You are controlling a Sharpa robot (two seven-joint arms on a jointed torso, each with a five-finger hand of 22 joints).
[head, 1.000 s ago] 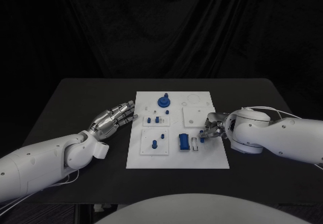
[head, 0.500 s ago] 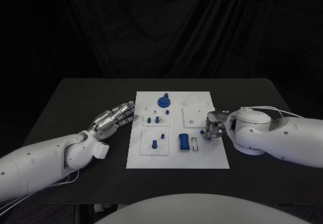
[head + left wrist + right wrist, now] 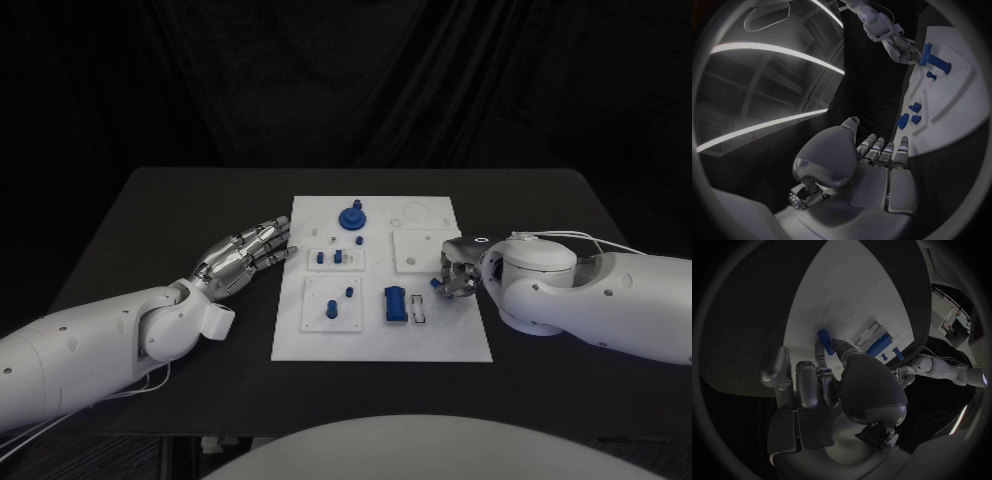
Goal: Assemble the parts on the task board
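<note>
The right robot hand [image 3: 456, 272] sits over the right edge of the task board [image 3: 378, 340], at about three o'clock from the board's centre. Its fingers are curled in, and the right wrist view shows a small blue part [image 3: 824, 338] pinched between the thumb [image 3: 844, 348] and a fingertip, the piece standing up just above the white surface. The other fingers [image 3: 808, 382] lie loosely bent beside it, holding nothing.

The left robot hand [image 3: 242, 254] is held up above the black table [image 3: 144, 220], just beside the board's left edge at about nine o'clock. Its fingers are stretched out straight and slightly apart, pointing toward the board, with nothing in them; the fingertips [image 3: 882, 150] reach toward the board's rim, but whether they touch it cannot be told.

On the board, a round blue part with a knob [image 3: 351, 216] stands near twelve o'clock. Two small blue pegs [image 3: 329, 257] stand in a raised square left of centre, and another pair [image 3: 338, 304] sits in the square below it. A larger blue block [image 3: 394, 303] lies near the centre, toward five o'clock, just left of the right hand.
</note>
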